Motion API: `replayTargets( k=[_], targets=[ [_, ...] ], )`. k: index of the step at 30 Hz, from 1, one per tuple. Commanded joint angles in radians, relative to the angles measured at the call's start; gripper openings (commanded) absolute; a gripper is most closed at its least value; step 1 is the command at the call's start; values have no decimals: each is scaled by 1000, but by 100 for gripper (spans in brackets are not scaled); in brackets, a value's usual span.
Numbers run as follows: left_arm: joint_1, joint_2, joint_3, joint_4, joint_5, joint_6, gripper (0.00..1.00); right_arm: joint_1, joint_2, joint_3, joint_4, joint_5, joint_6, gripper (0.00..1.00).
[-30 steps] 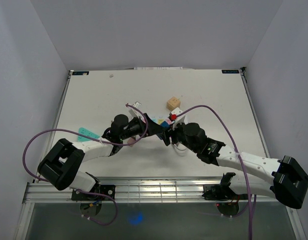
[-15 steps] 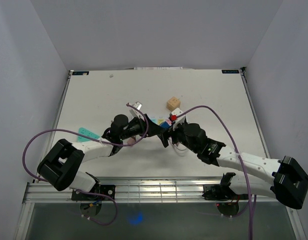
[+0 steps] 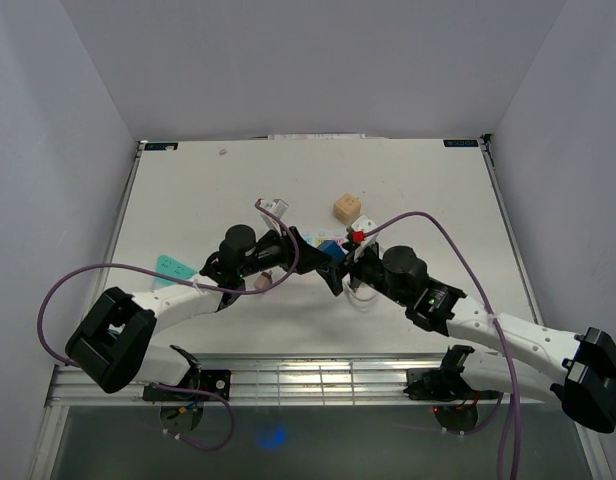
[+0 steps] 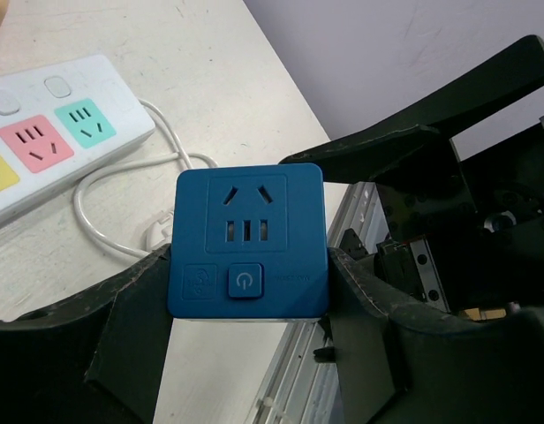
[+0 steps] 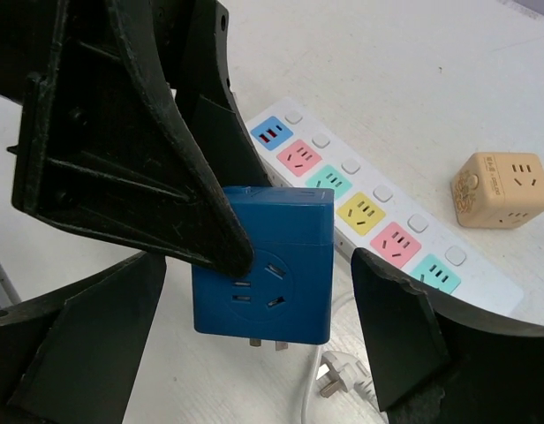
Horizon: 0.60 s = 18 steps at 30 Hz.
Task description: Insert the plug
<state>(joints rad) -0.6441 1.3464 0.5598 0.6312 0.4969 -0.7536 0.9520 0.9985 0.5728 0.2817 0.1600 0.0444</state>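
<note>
The plug [image 4: 247, 243] is a blue square adapter with a power button on one face and metal prongs underneath [image 5: 281, 265]. My left gripper [image 4: 250, 296] is shut on its two sides and holds it above the table. In the right wrist view the left gripper's black fingers [image 5: 131, 150] reach in from the upper left. My right gripper [image 5: 259, 296] stands open around the plug, its fingers apart from it on both sides. A white power strip [image 5: 378, 216] with coloured sockets lies just behind. From above, the plug [image 3: 333, 250] sits between both grippers.
A beige cube socket [image 5: 500, 187] stands beyond the strip, also seen from above as a beige cube [image 3: 346, 207]. The strip's white cord and plug [image 5: 338, 371] lie loose under the blue adapter. A teal item [image 3: 173, 268] lies at the left. The table's front rail [image 3: 318, 378] is close.
My right gripper has opened wide and let go of the blue plug. My left gripper has closed onto it and holds it. Both arms rose slightly.
</note>
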Motion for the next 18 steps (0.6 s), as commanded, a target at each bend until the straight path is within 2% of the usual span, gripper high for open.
replayTargets(
  k=[1, 7, 13, 18],
  targets=[
    [9, -44, 23, -19, 34, 74, 0, -24, -60, 21, 57, -95, -6, 90],
    [47, -12, 25, -10, 89, 118, 0, -73, -48, 51, 2, -200, 2, 90],
    [90, -6, -35, 134, 186, 155, 0, -174, -11, 75, -9, -410, 54, 90],
    [116, -10, -41, 162, 253, 172, 0, -272, -29, 58, 13, -560, 87, 90]
  ],
)
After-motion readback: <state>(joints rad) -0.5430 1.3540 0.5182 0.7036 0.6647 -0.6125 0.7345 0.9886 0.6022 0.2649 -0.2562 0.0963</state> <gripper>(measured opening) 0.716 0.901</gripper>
